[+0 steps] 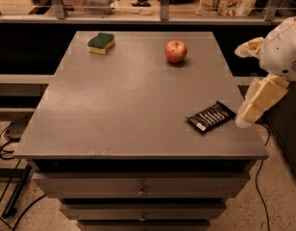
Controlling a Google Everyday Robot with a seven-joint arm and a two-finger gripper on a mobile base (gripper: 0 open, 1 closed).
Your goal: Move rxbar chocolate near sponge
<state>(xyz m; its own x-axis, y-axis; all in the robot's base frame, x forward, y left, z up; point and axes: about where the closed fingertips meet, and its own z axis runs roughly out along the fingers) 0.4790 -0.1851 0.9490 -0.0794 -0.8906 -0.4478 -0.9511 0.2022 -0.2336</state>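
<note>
Surface [129, 105]: a grey top over a stack of drawers [141, 186], seen from its near edge; three things lie on it.
Rxbar chocolate [211, 117]: lies flat near the right edge, towards the near right corner. The black wrapper with white lettering is turned at a slant, one crimped end pointing to the right edge and the other back to the near edge. Nothing touches it.
Sponge [101, 42]: sits close to the far left corner, green side up over the yellow body. It is well apart from the bar, almost the whole diagonal of the surface away.
Apple [176, 51]: red and upright, near the far edge and right of the middle. It sits between the sponge's side and the right edge, apart from both other things.
Gripper [244, 83]: hangs off the right edge of the surface, just beside the bar but not touching it, on a white arm [285, 47] that comes in from the right.
Fingers [263, 97]: two pale tan pieces spread wide apart, one higher by the arm and one lower with its tip down by the right edge. They have hold of nothing.
Floor: dark cables [8, 138] trail on the left by the drawers.
</note>
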